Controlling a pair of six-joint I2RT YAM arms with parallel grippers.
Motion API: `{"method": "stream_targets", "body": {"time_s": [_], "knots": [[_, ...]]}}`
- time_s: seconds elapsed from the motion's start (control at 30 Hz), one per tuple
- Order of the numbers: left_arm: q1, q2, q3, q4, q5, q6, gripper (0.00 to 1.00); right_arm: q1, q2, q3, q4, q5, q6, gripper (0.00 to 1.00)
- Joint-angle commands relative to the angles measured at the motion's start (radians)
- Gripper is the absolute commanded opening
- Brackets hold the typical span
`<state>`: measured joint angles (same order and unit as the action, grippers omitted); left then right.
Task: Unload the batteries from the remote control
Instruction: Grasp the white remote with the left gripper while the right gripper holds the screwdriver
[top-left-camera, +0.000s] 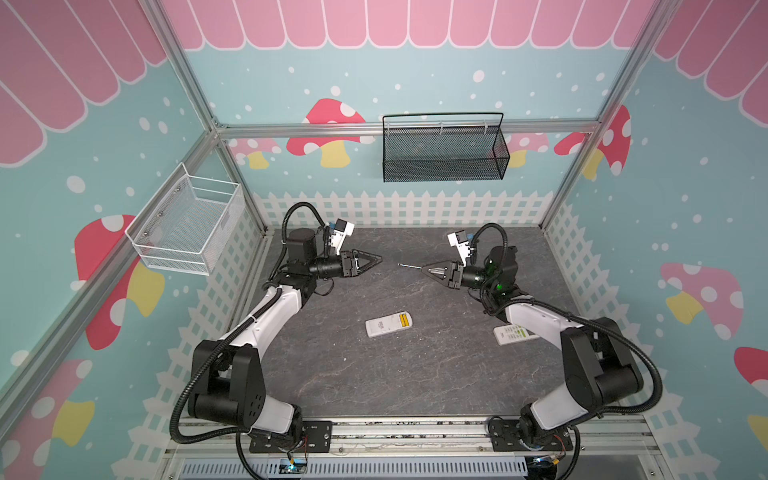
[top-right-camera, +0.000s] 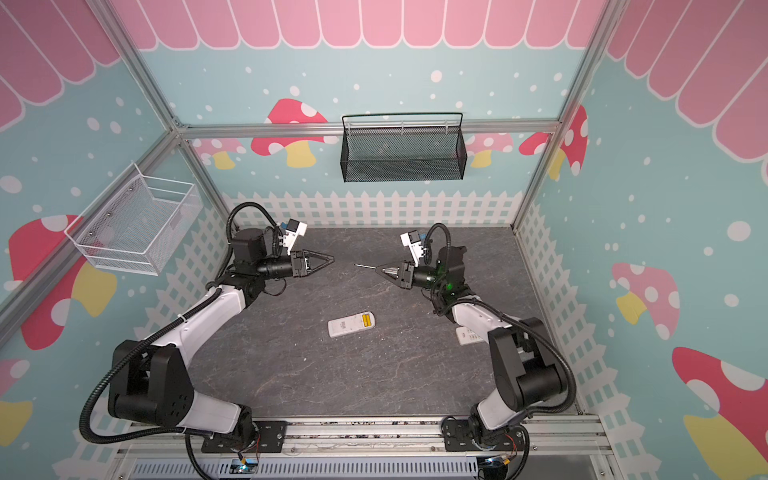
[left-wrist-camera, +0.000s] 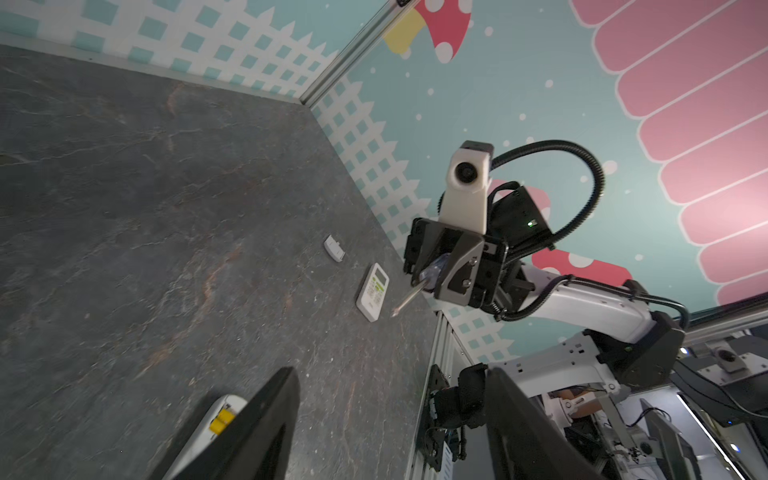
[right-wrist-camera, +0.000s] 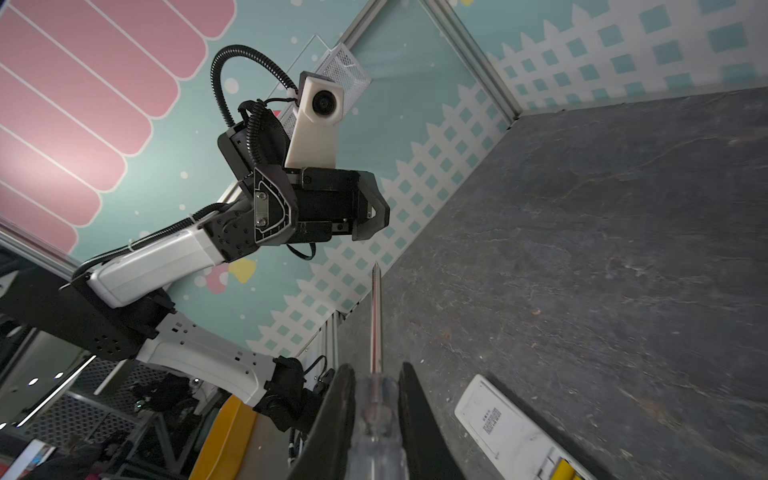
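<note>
At 6 o'clock from screwdriver (top-left-camera: 409, 266) tip, leaving yellow batteries (top-left-camera: 403, 320) (two, seemingly) seated in open remote (top-left-camera: 382, 327). Clamping its clear handle w/ right gripper (top-left-camera: 424, 270), prob. for prying; holding left gripper (top-left-camera: 377, 260) spread, empty, at 9 o'clock.

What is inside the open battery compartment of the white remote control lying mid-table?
Two bright yellow cylindrical batteries lie side by side in the white remote control. Anything beneath them is covered.
</note>
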<state>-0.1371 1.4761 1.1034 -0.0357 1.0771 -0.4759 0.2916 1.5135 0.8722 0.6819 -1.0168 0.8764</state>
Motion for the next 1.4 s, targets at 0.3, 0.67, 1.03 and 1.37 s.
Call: {"method": "stream_targets", "body": {"time_s": [0.3, 0.67, 1.03, 1.37], "knots": [[-0.069, -0.043, 0.081, -0.630, -0.462, 0.732, 0.98, -0.049, -0.256, -0.017, -0.600, 0.235, -0.560, 0.00], [-0.257, 0.051, 0.065, -0.660, -0.637, 0.989, 1.00, -0.049, -0.431, -0.115, -0.720, 0.467, -0.790, 0.00], [-0.414, 0.216, 0.048, -0.484, -0.746, 1.159, 1.00, -0.049, -0.510, -0.206, -0.722, 0.504, -0.870, 0.00], [-0.479, 0.376, 0.087, -0.416, -0.883, 1.248, 1.00, -0.048, -0.526, -0.239, -0.672, 0.487, -0.861, 0.00]]}}
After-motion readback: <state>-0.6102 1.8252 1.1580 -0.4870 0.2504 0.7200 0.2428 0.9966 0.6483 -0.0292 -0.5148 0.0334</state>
